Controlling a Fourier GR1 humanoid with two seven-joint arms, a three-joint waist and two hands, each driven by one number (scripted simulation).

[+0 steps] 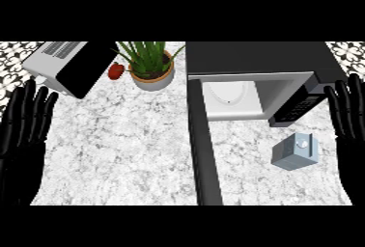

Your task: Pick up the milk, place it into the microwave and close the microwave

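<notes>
The milk [294, 151], a small grey-blue carton with a round cap, stands on the worktop [121, 154] at about four o'clock in the view. It is probably light, stiff-sided and a little slick, so the flat opposite sides look best to grasp. The microwave [249, 58] gapes at its eleven o'clock, its door [203, 159] swung out at nine o'clock, with nothing between. The right hand [347, 113] at two o'clock and the left hand [25, 128] far off at nine rest with fingers straight and spread. A plant [152, 65], a red fruit [116, 70] and a toaster oven [64, 65] stand close together at ten o'clock.
</notes>
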